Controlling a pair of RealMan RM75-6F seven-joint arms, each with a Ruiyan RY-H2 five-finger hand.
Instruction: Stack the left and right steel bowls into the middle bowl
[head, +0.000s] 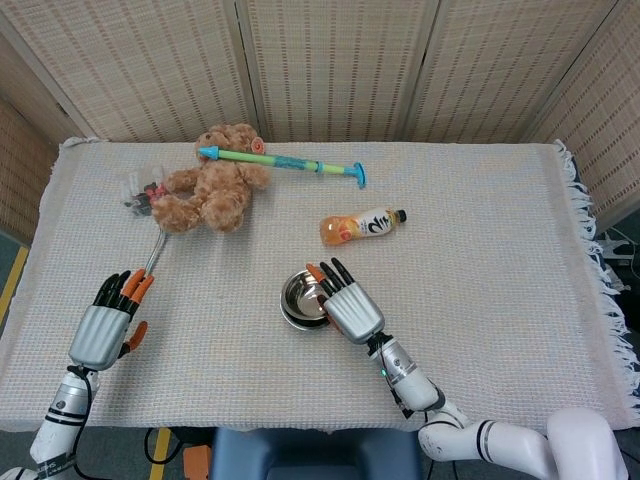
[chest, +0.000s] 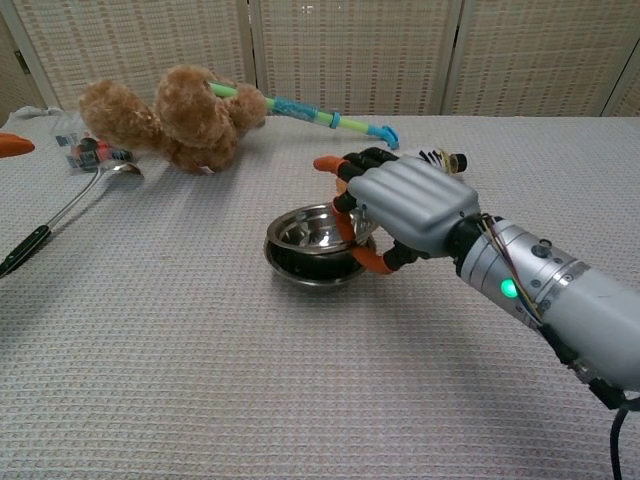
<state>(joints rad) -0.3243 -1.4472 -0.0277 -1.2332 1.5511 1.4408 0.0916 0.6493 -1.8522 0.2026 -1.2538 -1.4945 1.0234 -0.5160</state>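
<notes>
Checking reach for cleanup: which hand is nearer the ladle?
Left. The left hand sits just below the ladle handle's near end, at the table's left edge. The right hand is mid-table, releasing the steel bowl into the middle bowl.
</notes>
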